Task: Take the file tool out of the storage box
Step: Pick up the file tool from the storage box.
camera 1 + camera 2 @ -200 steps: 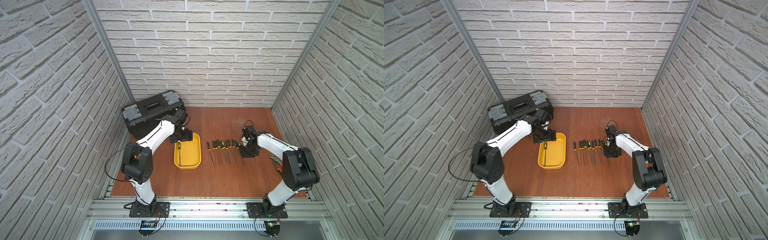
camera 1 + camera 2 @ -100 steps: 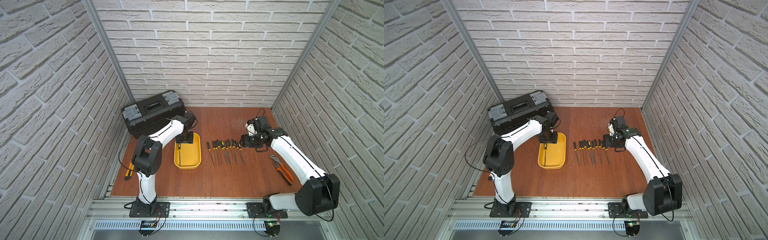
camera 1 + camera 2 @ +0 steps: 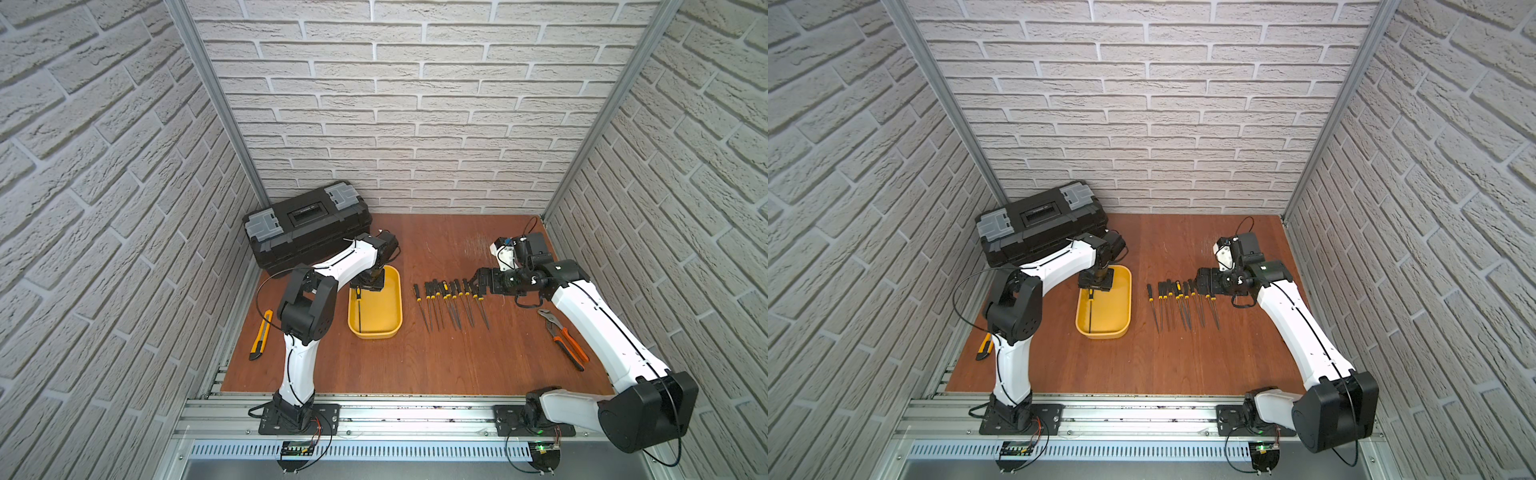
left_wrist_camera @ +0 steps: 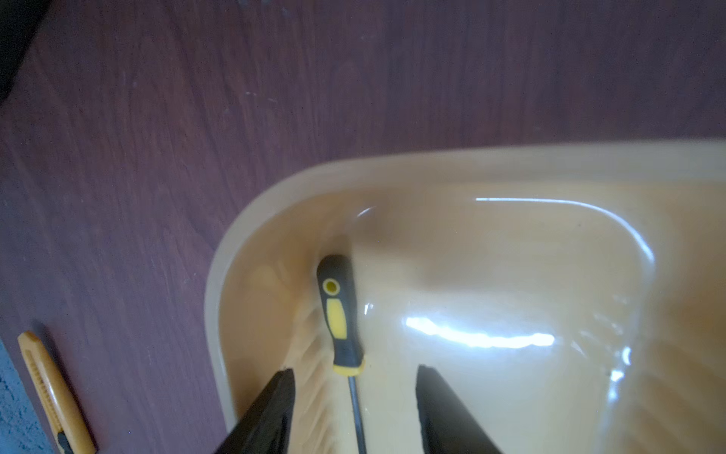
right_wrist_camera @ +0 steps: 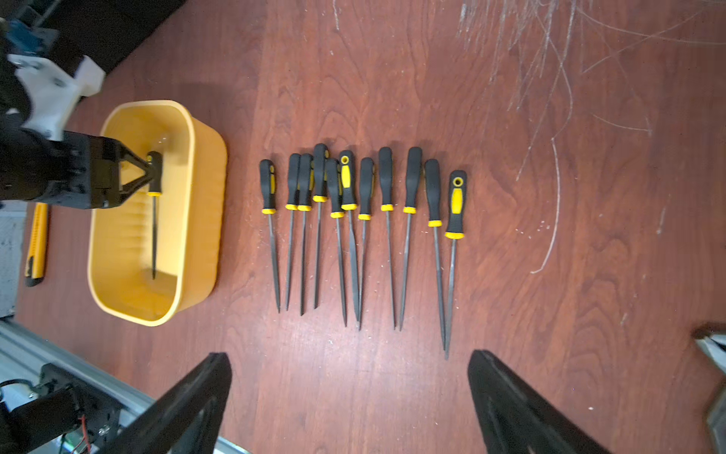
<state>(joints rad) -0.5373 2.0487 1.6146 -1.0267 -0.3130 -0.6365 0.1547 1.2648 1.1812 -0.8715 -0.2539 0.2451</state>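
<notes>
The yellow storage box (image 3: 400, 309) (image 3: 1128, 305) stands on the wooden table left of centre. One file tool (image 3: 359, 316) (image 3: 1090, 311) lies inside along its left wall, black-and-yellow handle (image 4: 338, 314) at the far end. My left gripper (image 4: 355, 369) (image 3: 366, 286) is lowered into the box's far end. It is open, with one finger on each side of the file's shaft just below the handle, and neither finger touches it. My right gripper (image 5: 349, 353) (image 3: 478, 280) hovers wide open above the handle ends of the files on the table, holding nothing.
Several black-and-yellow files (image 3: 451, 305) (image 5: 365, 220) lie in a row right of the box. A black toolbox (image 3: 307, 226) stands at the back left. A yellow utility knife (image 3: 261, 334) lies at the left edge, and orange-handled pliers (image 3: 563, 338) lie at the right.
My left gripper's jaws have narrowed around the file in the box. My right gripper has risen off the right end of the file row and opened wide.
</notes>
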